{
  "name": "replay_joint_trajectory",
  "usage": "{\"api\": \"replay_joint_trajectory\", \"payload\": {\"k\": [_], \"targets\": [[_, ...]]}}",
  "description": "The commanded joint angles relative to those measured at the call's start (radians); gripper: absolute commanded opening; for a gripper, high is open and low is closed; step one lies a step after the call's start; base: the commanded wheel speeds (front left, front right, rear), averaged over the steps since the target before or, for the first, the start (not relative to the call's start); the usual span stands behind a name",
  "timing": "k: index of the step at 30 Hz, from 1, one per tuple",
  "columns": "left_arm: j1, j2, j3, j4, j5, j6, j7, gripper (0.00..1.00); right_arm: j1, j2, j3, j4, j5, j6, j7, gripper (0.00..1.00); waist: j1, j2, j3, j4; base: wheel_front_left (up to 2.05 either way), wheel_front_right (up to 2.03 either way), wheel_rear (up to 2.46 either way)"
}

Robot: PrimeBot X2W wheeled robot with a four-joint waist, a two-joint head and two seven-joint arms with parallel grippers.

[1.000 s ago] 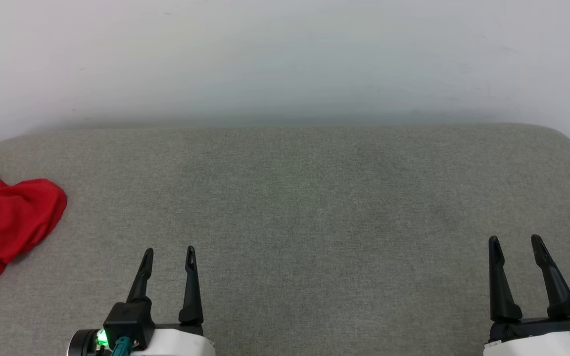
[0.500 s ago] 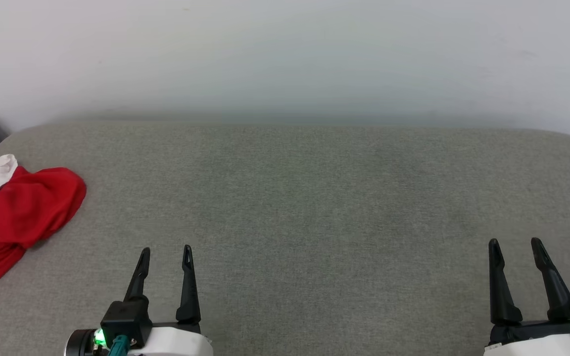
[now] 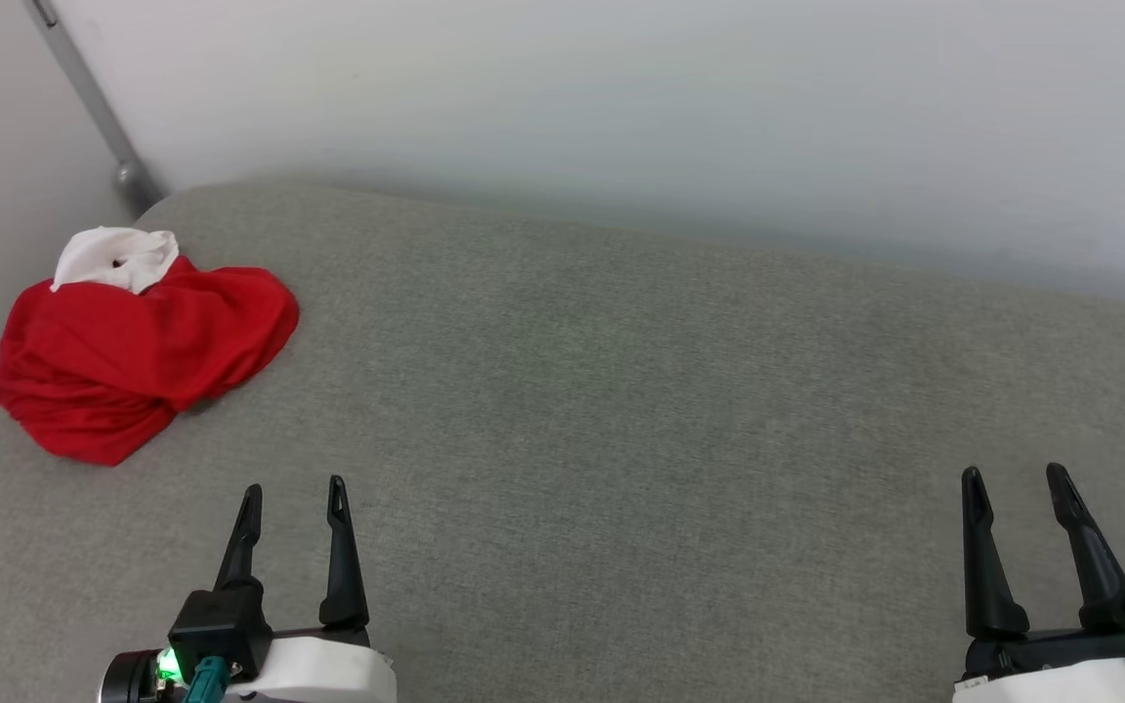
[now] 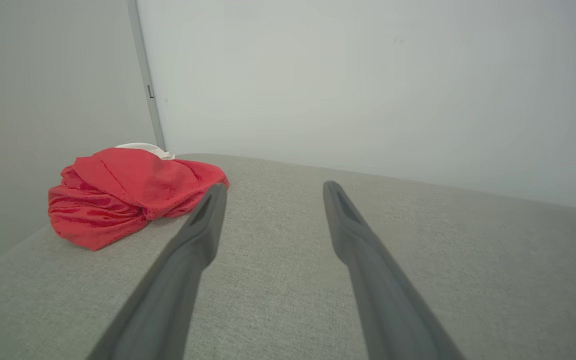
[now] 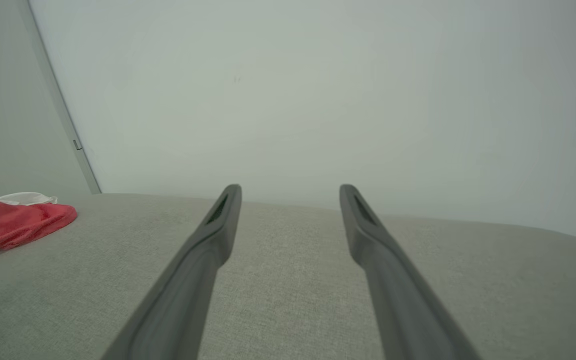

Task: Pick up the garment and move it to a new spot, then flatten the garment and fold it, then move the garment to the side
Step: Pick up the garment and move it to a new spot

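Head view, left to right. At the far left a grey metal pole (image 3: 84, 93) runs down the corner where two pale walls meet and ends at the back left corner of a grey fabric cushion (image 3: 621, 391). The red shirt (image 3: 138, 366) lies just in front of that corner. It is bunched into a loose heap at the cushion's left edge, with a white part of it showing on the heap's far side.

Nearer the robot and to the right of the heap, the left gripper (image 3: 294, 485) is held over the cushion, well apart from the shirt. Its two dark fingers point away from the robot and stand spread, with nothing between them. A green light glows at its base.

At the lower right, the right gripper (image 3: 1013, 472) is in the same posture: jaws spread, holding nothing, across the cushion from the shirt.

Left wrist view. The red shirt (image 4: 128, 192) sits at the left on the cushion, ahead of the left gripper (image 4: 275, 186). One finger's tip overlaps the heap's right end in this picture, though the head view shows a clear gap between them. The jaws are wide apart and hold nothing.

Right wrist view. The red shirt (image 5: 15, 222) shows at the far left edge, well away from the right gripper (image 5: 290, 187). Its two fingers stand spread over bare cushion, with a pale wall (image 5: 318, 100) beyond.
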Motion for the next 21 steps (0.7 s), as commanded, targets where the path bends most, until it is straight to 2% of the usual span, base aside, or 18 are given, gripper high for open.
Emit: {"api": "replay_joint_trajectory", "payload": {"k": [1, 15, 21], "targets": [[-0.011, 0.0, -0.002, -0.002, -0.004, -0.002, -0.003, 1.0, 0.0, -0.001, -0.001, -0.006, -0.004, 0.0, -0.002, 1.0, 0.0, -0.0001, 0.011, 0.049, 0.0, 0.0, 0.0], [-0.036, 0.0, 0.009, -0.013, -0.044, 0.02, -0.003, 1.0, -0.027, -0.001, 0.007, -0.022, -0.036, 0.0, -0.002, 1.0, 0.0, -0.0001, 0.059, 0.233, 0.0, 0.0, 0.0], [-0.037, 0.0, 0.016, -0.016, -0.064, 0.032, -0.003, 1.0, -0.035, -0.001, 0.011, -0.026, -0.051, 0.0, -0.002, 1.0, 0.0, -0.0001, 0.071, 0.291, 0.0, 0.0, 0.0]]}}
